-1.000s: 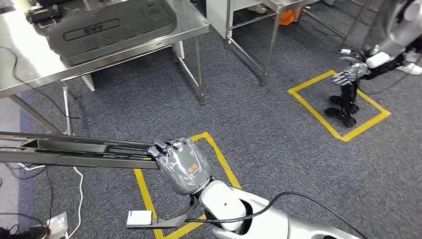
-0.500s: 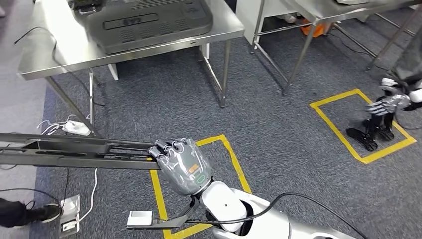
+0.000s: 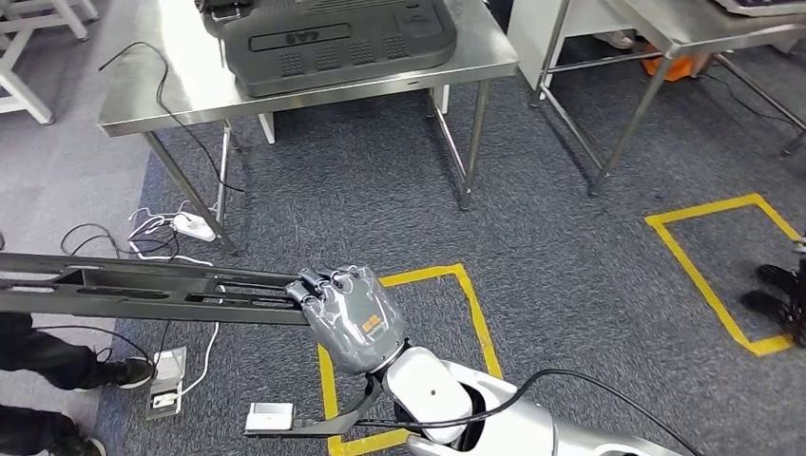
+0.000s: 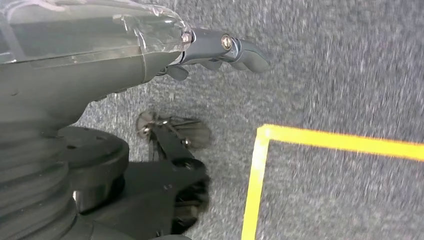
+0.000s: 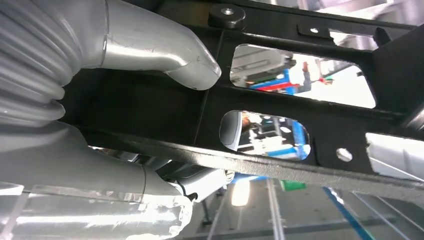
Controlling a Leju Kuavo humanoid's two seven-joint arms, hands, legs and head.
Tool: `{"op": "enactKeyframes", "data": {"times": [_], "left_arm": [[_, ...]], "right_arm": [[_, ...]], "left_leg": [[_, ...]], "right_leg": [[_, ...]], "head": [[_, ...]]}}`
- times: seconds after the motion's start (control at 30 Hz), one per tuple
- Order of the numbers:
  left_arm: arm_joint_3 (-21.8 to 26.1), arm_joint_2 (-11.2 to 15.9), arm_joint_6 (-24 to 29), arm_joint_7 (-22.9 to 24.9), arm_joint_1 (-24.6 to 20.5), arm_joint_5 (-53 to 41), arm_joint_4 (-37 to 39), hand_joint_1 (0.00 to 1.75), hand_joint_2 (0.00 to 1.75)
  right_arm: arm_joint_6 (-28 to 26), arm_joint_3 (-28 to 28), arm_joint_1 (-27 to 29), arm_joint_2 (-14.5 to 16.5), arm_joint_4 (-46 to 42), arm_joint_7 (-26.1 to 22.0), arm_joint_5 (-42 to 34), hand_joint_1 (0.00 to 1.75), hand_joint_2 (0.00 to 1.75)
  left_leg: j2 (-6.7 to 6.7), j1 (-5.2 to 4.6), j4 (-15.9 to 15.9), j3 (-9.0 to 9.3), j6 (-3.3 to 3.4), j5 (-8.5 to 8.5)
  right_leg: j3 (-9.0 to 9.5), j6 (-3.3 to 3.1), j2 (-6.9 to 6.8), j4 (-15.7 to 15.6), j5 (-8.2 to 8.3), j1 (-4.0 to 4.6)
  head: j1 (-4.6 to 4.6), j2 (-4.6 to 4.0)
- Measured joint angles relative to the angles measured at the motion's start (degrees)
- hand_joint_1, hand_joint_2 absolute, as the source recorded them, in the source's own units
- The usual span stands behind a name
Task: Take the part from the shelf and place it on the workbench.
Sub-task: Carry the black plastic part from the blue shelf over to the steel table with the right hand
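1. Head view: a steel workbench stands across the grey carpet, bearing a large dark housing.
2. The long black part stretches level above the floor, well short of the workbench.
3. The right hand grips the part's near end.
4. The left hand hangs over the carpet, its fingers slightly curled.

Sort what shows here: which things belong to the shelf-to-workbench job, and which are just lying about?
Job:
- long black part, held at one end by the right hand
- steel workbench

Lying about:
- large grey moulded panel on the workbench
- white cable on the carpet
- yellow floor tape
- second steel table
- person's dark shoes
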Motion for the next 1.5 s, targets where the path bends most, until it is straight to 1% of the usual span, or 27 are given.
{"op": "enactKeyframes", "data": {"times": [0.03,0.07,0.1,0.13,0.2,0.27,0.4,0.5,0.63,0.83,0.87,0.93,0.97,1.0,1.03,1.1,1.13,1.17,1.2,1.23,1.27,1.3,1.33,1.37,1.4,1.43,1.5], "left_arm": [[0.0,0.0,0.0,0.0,0.0,0.0,0.0,0.00,1.75],[0.0,0.0,0.1,0.0,0.1,0.0,0.0,0.00,1.75],[0.0,0.0,0.1,0.0,0.1,0.0,0.0,0.00,1.75],[0.0,0.0,0.2,0.0,0.1,0.0,0.0,0.00,1.75],[0.0,0.0,0.3,0.1,0.2,0.0,0.0,0.00,1.75],[0.0,0.1,0.3,0.2,0.2,0.0,0.0,0.00,1.75],[0.0,0.1,0.5,0.2,0.4,0.0,0.0,0.00,1.75],[0.0,0.1,0.2,0.1,0.4,0.0,0.0,0.00,1.75],[0.0,0.1,-0.3,0.0,0.4,0.0,0.0,0.00,1.75],[0.0,0.2,-0.8,0.0,0.4,0.0,0.0,0.00,1.75],[0.0,0.3,-1.1,0.0,0.4,0.0,0.0,0.00,1.75],[0.0,0.5,-1.9,-0.2,0.3,0.0,0.0,0.00,1.75],[0.0,0.6,-2.3,-0.3,0.3,0.0,0.0,0.00,1.75],[0.0,0.6,-2.6,-0.3,0.3,0.0,0.0,0.00,1.75],[0.0,0.6,-2.8,-0.4,0.2,0.0,0.0,0.00,1.75],[0.0,0.6,-3.0,-0.4,0.2,0.0,0.0,0.00,1.75],[0.0,0.6,-3.1,-0.4,0.3,0.0,0.0,0.00,1.75],[0.0,0.6,-3.1,-0.4,0.4,0.0,0.0,0.00,1.75],[0.0,0.6,-3.1,-0.4,0.4,0.0,0.0,0.00,1.75],[0.0,0.7,-3.1,-0.4,0.4,0.0,0.0,0.00,1.75],[0.0,0.8,-3.1,-0.3,0.3,0.0,-0.1,0.00,1.75],[0.0,0.9,-3.1,-0.3,0.2,0.0,-0.1,0.00,1.75],[0.0,1.0,-3.0,-0.2,0.2,0.0,-0.2,0.00,1.75],[0.0,1.1,-3.0,-0.1,0.1,0.0,-0.2,0.00,1.75],[0.0,1.1,-3.0,-0.1,0.1,0.0,-0.2,0.00,1.75],[0.0,1.1,-2.9,-0.1,0.2,0.0,-0.2,0.00,1.75],[0.0,1.1,-2.8,0.0,0.1,0.0,-0.2,0.00,1.75]], "right_arm": [[0.0,0.0,0.0,0.0,0.0,0.0,0.0,1.75,1.75],[0.1,0.0,0.1,0.0,0.0,0.0,0.0,1.75,1.75],[0.1,0.0,0.1,0.0,0.0,0.0,0.0,1.75,1.75],[0.1,0.0,0.1,0.0,0.0,0.0,0.0,1.75,1.75],[0.1,0.0,0.1,0.0,-0.1,0.0,0.1,1.75,1.75],[0.1,0.0,0.1,0.0,-0.2,0.1,0.3,1.75,1.75],[0.0,-0.1,0.1,0.0,-0.3,0.2,0.5,1.75,1.75],[0.0,-0.1,0.1,0.0,-0.4,0.3,0.7,1.75,1.75],[-0.1,-0.3,0.1,0.0,-0.5,0.5,1.1,1.75,1.75],[0.0,-0.4,0.1,0.0,-0.5,0.5,1.1,1.75,1.75],[0.0,-0.4,0.1,0.0,-0.5,0.5,1.2,1.75,1.75],[0.0,-0.4,0.3,-0.1,-0.6,0.6,1.3,1.75,1.75],[0.1,-0.4,0.3,-0.1,-0.6,0.6,1.3,1.75,1.75],[0.1,-0.5,0.2,-0.1,-0.7,0.6,1.3,1.75,1.75],[0.1,-0.5,0.2,-0.1,-0.8,0.7,1.3,1.75,1.75],[0.1,-0.5,0.3,-0.2,-0.9,0.7,1.4,1.75,1.75],[0.1,-0.5,0.5,-0.2,-0.9,0.8,1.4,1.75,1.75],[0.1,-0.5,0.6,-0.3,-0.9,0.8,1.4,1.75,1.75],[0.1,-0.5,0.7,-0.3,-0.9,0.8,1.4,1.75,1.75],[0.1,-0.5,0.7,-0.3,-0.9,0.8,1.4,1.75,1.75],[0.1,-0.5,0.7,-0.3,-0.9,0.8,1.4,1.75,1.75],[0.1,-0.5,0.7,-0.3,-1.0,0.8,1.4,1.75,1.75],[0.1,-0.5,0.8,-0.4,-1.0,0.9,1.4,1.75,1.75],[0.1,-0.5,1.0,-0.4,-1.0,0.9,1.4,1.75,1.75],[0.1,-0.6,1.1,-0.4,-1.0,0.9,1.4,1.75,1.75],[0.1,-0.6,1.2,-0.4,-1.0,0.8,1.4,1.75,1.75],[0.1,-0.6,1.2,-0.4,-1.1,0.8,1.4,1.75,1.75]], "left_leg": [[0.61,0.18,3.4,-1.81,-0.25,-1.21],[0.95,0.32,5.5,-2.96,-0.42,-1.51],[1.13,0.46,5.4,-3.02,-0.52,-0.67],[1.27,0.57,2.9,-1.88,-0.53,1.12],[1.78,0.57,-4.8,1.93,-0.24,4.53],[2.12,0.30,-9.3,4.05,0.34,5.64],[2.12,0.26,-9.6,4.19,0.51,5.40],[2.13,0.23,-9.6,4.18,0.87,5.23],[2.14,0.19,-9.6,4.18,1.03,5.14],[2.14,0.09,-9.5,4.23,1.11,5.09],[2.11,0.06,-9.7,4.33,1.46,4.99],[2.04,0.26,-11.2,5.47,2.58,5.03],[1.99,0.44,-12.2,6.29,3.23,5.24],[1.95,0.71,-13.1,7.02,3.49,5.58],[1.90,0.91,-13.6,7.40,3.50,5.90],[1.64,1.33,-13.8,7.49,3.10,6.08],[1.46,1.68,-13.7,7.48,2.61,6.04],[1.28,2.18,-13.5,7.47,1.97,5.91],[1.07,2.84,-13.1,7.44,1.15,5.64],[0.89,3.53,-12.3,7.31,0.16,5.20],[0.69,4.00,-11.4,7.04,-0.86,4.70],[0.50,4.22,-10.4,6.55,-1.76,4.20],[0.35,4.27,-9.4,6.03,-2.54,3.74],[0.28,4.19,-8.7,5.70,-3.10,3.41],[0.30,4.20,-8.4,5.54,-3.50,3.06],[0.49,4.23,-8.0,5.53,-3.72,2.72],[1.17,3.98,-5.0,4.26,-3.51,1.21]], "right_leg": [[0.15,-0.11,-0.70,0.0,-0.18,0.06],[0.31,-0.15,-1.31,0.0,-0.36,0.11],[0.49,-0.10,-1.80,0.1,-0.56,0.12],[0.73,0.02,-2.16,0.1,-0.75,0.10],[1.33,0.44,-2.68,0.0,-1.18,0.14],[1.69,0.89,-2.93,0.0,-1.61,0.33],[1.97,0.10,-2.84,-0.3,-1.80,0.60],[2.24,0.57,-2.86,-0.8,-1.60,0.61],[2.33,1.08,-2.86,-1.1,-1.51,0.60],[2.34,1.26,-2.86,-1.2,-1.49,0.71],[2.43,1.54,-2.89,-1.1,-1.13,0.61],[2.68,2.27,-2.69,-0.6,-0.48,0.39],[2.35,2.52,-2.19,0.6,-0.74,0.27],[1.46,2.45,-1.55,2.4,-1.81,0.26],[0.00,2.38,-0.89,5.2,-3.38,0.14],[-3.50,2.78,-0.27,11.0,-6.09,-0.23],[-4.52,3.26,-0.23,12.4,-6.28,-0.56],[-4.67,3.81,-0.23,11.9,-5.39,-0.98],[-3.82,4.53,-0.23,9.5,-3.44,-1.52],[-2.52,5.55,-0.02,6.3,-1.62,-2.03],[-1.68,6.25,0.38,3.7,-0.92,-2.30],[-1.36,6.14,0.64,2.3,-1.16,-2.47],[-1.74,5.51,0.86,2.5,-1.70,-2.48],[-2.42,4.32,0.79,3.4,-2.34,-2.43],[-2.76,3.24,0.56,4.3,-2.30,-2.43],[-2.84,2.71,0.45,4.8,-1.98,-2.34],[-2.46,2.26,0.23,4.9,-2.19,-1.86]], "head": [[-0.09,0.00],[-0.09,0.00],[-0.10,0.00],[-0.11,0.00],[-0.08,0.00],[-0.05,0.00],[0.03,0.00],[0.03,0.00],[0.02,0.00],[0.01,0.00],[-0.02,0.00],[0.04,0.00],[0.09,0.00],[0.23,0.00],[0.36,0.00],[0.59,0.00],[0.63,0.00],[0.65,0.00],[0.65,0.00],[0.71,0.00],[0.99,0.00],[1.42,0.00],[1.67,0.00],[1.73,0.00],[1.45,0.00],[0.94,0.00],[0.30,0.00]]}}
